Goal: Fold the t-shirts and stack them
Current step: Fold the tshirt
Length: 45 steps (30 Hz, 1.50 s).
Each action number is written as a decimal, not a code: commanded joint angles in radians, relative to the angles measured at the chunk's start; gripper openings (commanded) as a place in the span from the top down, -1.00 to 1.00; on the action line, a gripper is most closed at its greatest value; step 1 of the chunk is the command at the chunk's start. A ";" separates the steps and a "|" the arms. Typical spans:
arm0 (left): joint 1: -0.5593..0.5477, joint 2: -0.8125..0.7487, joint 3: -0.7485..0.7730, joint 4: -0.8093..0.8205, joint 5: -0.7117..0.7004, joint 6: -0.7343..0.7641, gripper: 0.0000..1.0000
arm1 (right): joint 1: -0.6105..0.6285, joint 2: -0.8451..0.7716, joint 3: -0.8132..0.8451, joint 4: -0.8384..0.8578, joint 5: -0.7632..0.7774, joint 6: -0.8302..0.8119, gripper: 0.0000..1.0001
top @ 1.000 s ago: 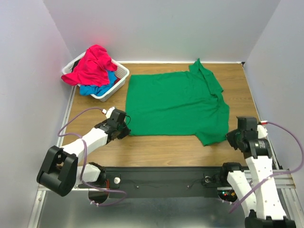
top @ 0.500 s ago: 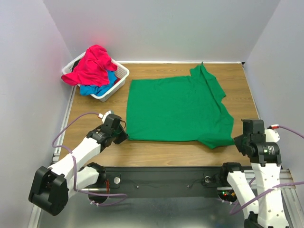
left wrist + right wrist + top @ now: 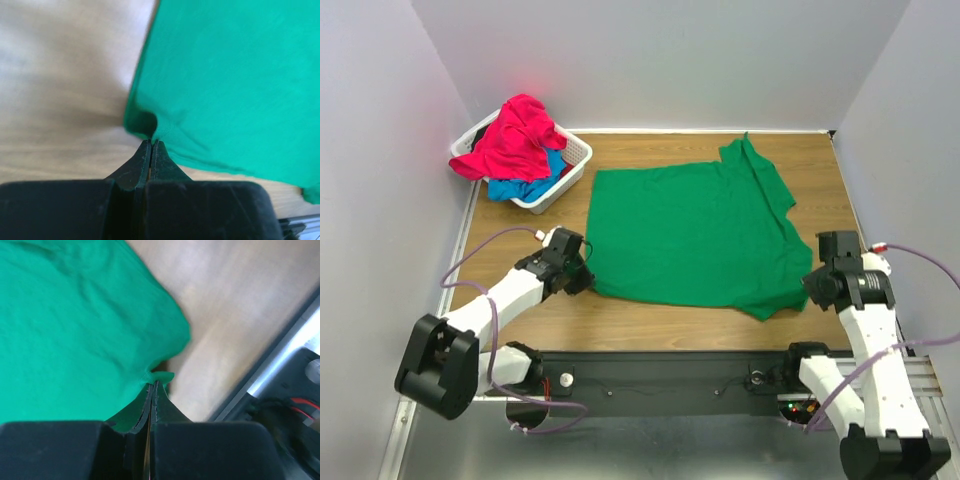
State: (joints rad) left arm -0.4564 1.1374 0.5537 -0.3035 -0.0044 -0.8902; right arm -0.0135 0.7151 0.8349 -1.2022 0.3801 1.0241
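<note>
Left pincer [image 3: 151, 145] is pressed together on the near left hem corner of the bright green cloth t-shirt [image 3: 695, 235]; right pincer [image 3: 153, 385] is clamped on its near right edge. The shirt lies spread on the brown wooden surface [image 3: 825, 170]. Risk: each bite holds only a thin fold, so uneven pulling could slip one corner free. Beyond, the white slotted plastic basket [image 3: 578, 152] holds the crumpled pinkish-red t-shirt [image 3: 515, 135] and blue t-shirt [image 3: 525, 188].

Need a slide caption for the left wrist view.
Left gripper shut on a pinched corner of the green t-shirt, wooden table beside it.
</note>
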 commanded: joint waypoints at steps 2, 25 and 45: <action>0.028 0.058 0.115 0.052 -0.014 0.046 1.00 | -0.005 0.111 0.065 0.237 0.017 -0.042 0.99; 0.151 0.306 0.316 0.101 0.043 0.143 1.00 | -0.006 0.579 0.273 0.636 0.034 -0.093 0.99; 0.191 0.440 0.422 0.127 -0.045 0.134 -0.97 | -0.009 1.069 0.570 0.808 -0.128 -0.408 0.57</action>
State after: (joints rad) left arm -0.2764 1.5890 0.9001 -0.1680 0.0147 -0.7685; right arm -0.0139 1.7424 1.2995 -0.4438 0.3012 0.7006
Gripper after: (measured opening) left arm 0.935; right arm 0.091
